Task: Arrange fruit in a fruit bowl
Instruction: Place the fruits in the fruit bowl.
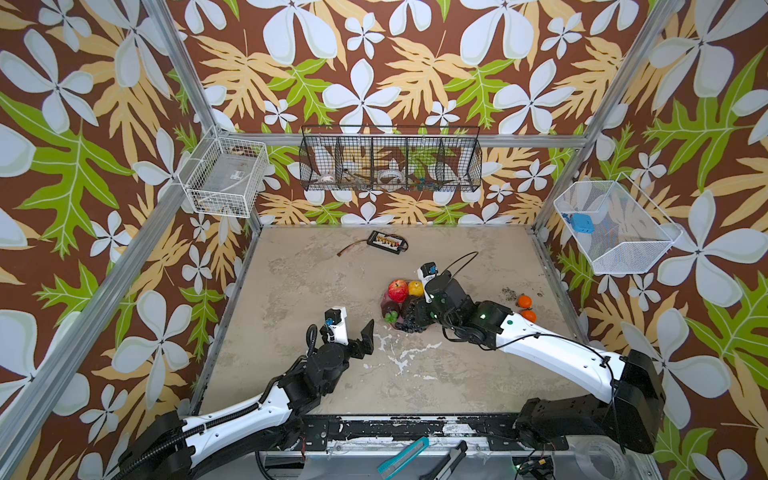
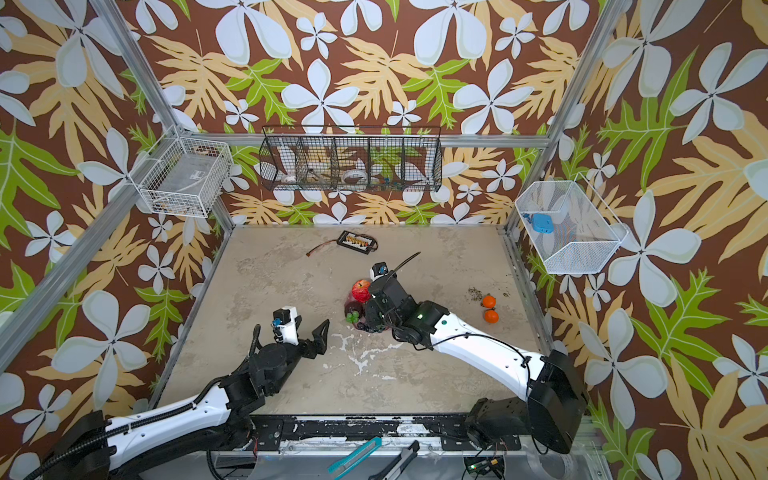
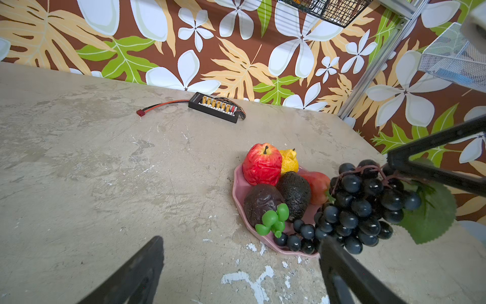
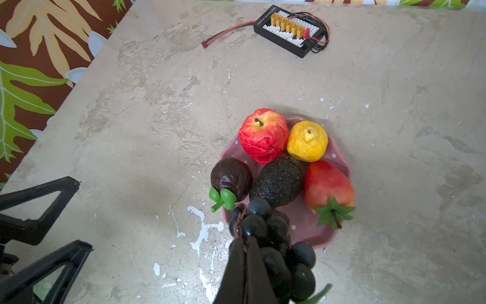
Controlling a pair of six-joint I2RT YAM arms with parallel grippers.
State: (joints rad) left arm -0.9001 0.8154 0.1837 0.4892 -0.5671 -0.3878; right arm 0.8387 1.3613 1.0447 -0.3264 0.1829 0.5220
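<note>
Fruit (image 4: 263, 135) crowds the fruit bowl (image 4: 310, 229); surrounding table (image 4: 131, 158) open

Mottled beige table (image 1: 311, 291), white chipped patches toward the near middle. Pink dotted fruit bowl (image 4: 302, 223) sits right of center. Two small oranges (image 1: 524, 301) close together at right, dark specks (image 1: 508, 294) just beside. Black connector board (image 1: 384, 242) with red lead (image 1: 351, 248) far middle.

I see my left gripper (image 2: 311, 334) standing wide open over the table (image 2: 266, 282). My right arm hides most of the fruit bowl (image 2: 349, 298); red apple (image 2: 360, 290), dark purple fruit (image 2: 353, 309) and grape bunch (image 2: 371, 328) show at its edge. Two oranges (image 2: 489, 301) lie close together
</note>
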